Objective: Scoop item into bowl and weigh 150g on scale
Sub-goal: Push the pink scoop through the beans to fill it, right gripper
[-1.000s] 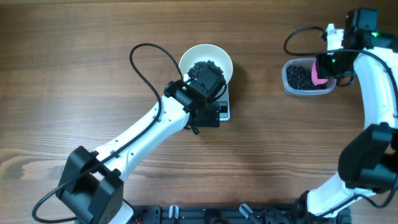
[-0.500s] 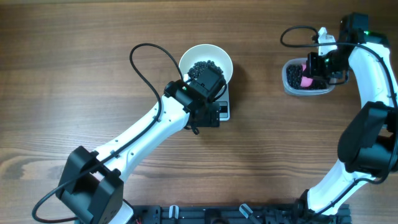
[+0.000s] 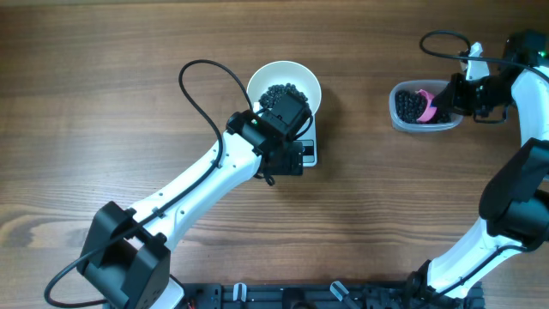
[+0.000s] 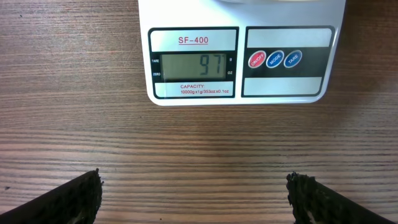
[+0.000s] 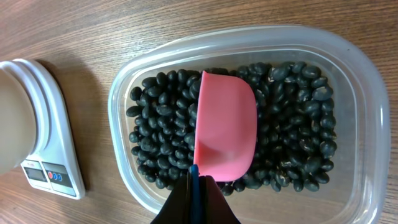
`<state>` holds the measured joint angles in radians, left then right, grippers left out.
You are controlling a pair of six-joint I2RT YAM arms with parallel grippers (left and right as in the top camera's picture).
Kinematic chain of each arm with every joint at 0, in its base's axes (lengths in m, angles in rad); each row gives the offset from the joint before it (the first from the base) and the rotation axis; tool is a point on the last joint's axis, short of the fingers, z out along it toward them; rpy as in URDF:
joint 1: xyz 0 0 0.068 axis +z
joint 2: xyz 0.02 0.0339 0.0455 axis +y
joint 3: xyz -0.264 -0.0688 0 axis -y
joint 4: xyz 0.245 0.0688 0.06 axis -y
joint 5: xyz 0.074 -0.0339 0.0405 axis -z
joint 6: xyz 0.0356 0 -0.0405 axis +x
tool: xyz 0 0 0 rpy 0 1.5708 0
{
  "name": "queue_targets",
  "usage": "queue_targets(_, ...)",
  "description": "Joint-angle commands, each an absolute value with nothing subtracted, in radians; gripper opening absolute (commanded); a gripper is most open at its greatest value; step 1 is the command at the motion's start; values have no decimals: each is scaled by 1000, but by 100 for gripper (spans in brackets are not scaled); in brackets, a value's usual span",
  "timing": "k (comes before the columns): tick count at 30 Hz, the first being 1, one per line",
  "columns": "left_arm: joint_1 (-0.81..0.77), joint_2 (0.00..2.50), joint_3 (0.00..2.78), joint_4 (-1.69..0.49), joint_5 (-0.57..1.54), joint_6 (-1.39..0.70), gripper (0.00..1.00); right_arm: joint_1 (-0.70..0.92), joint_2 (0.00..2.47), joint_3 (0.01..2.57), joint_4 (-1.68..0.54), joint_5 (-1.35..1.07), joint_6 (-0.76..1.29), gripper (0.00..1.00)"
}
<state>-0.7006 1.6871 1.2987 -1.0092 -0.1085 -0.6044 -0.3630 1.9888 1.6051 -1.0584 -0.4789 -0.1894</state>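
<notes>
The white bowl (image 3: 284, 84) stands on the scale (image 3: 310, 153) and holds a heap of black beans, the item (image 3: 281, 92). In the left wrist view the scale (image 4: 239, 62) shows 97 on its display. My left gripper (image 4: 196, 196) hovers open over bare wood in front of the scale, with nothing between its fingers. My right gripper (image 5: 194, 180) is shut on the blue handle of a pink scoop (image 5: 225, 124). The scoop rests on more beans (image 5: 161, 124) inside a clear tub (image 5: 367, 124). No beans show on its pink face.
The clear tub (image 3: 399, 120) sits at the far right of the wooden table, well apart from the scale. The left arm (image 3: 197, 180) runs diagonally from the front left. A black cable (image 3: 193, 81) loops left of the bowl.
My right wrist has swung out to the right, and the pink scoop has come down from above the tub onto the beans. The left arm has not moved.
</notes>
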Motion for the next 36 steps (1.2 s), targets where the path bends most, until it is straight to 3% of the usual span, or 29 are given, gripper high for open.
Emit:
queue_targets(1, -705, 1695, 1292, -1010, -129, -614, 100, -357, 2006, 1572, -1000, -528, -206, 4)
queue_targets(6, -705, 1695, 1292, -1010, -129, -614, 100, -358, 2006, 1554, -897, -529, -173, 4)
queue_targets(22, -705, 1695, 1292, -1010, -129, -614, 100, -363, 2006, 1554, -930, -630, -115, 4)
queue_targets(29, -705, 1695, 1292, -1010, -129, -614, 100, -533, 2006, 1554, -989, -902, -208, 4)
queue_targets(36, -705, 1695, 1292, -1010, -129, -614, 100, -642, 2006, 1554, -1004, -935, -210, 4)
